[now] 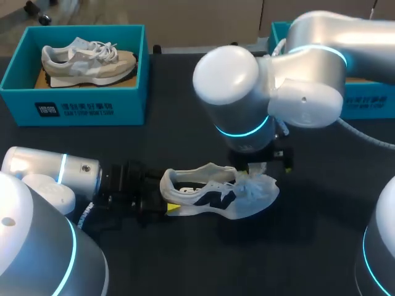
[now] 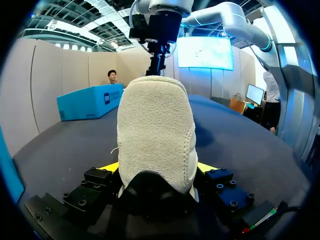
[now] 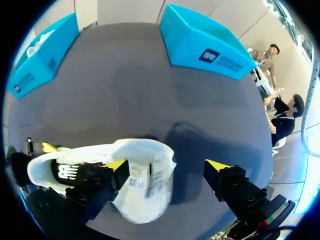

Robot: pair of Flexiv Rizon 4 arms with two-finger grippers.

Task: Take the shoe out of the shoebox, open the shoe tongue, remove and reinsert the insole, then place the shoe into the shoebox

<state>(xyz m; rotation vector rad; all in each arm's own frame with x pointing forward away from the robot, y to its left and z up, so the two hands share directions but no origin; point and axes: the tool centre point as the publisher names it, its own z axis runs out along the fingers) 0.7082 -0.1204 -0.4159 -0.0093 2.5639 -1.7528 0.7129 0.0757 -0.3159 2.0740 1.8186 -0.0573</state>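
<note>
The dark surface (image 1: 185,92) bears a white, black-marked sneaker (image 1: 216,197). Left jaws clench its heel (image 2: 155,135), apparently steadying it; right jaws gape over the tongue (image 3: 145,175).

Two shoes (image 1: 213,196) (image 1: 86,61), two blue shoeboxes (image 1: 80,108) (image 1: 370,102), two robot arms (image 1: 49,179) (image 1: 247,80)

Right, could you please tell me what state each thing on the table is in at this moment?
white shoe: out of the box, upright on the table.
tongue: folded forward over the toe.
left gripper: shut on the white shoe's heel.
right gripper: open, over the tongue.
left shoebox: open, with the beige shoe inside.
right shoebox: open, contents not visible.
</note>
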